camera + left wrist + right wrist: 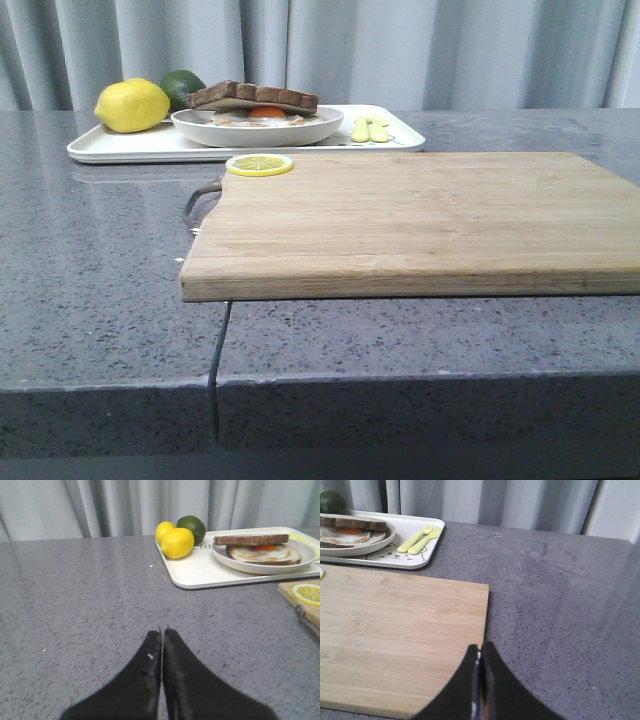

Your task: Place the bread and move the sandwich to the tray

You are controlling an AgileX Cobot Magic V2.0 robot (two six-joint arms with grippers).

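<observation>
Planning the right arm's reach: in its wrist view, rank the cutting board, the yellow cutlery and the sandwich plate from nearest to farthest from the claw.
1. Cutting board, just beside the right claw.
2. Cutlery, on the tray's near end.
3. Sandwich plate, farther along the tray.

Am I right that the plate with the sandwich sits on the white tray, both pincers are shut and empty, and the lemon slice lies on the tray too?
Not quite. The lemon slice lies on the corner of the wooden cutting board, not on the tray; the front view shows it. The rest holds: the plate with the sandwich sits on the tray, and the left pincer and right pincer are shut and empty.

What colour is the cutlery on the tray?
Pale yellow-green cutlery, clearest in the right wrist view.
</observation>
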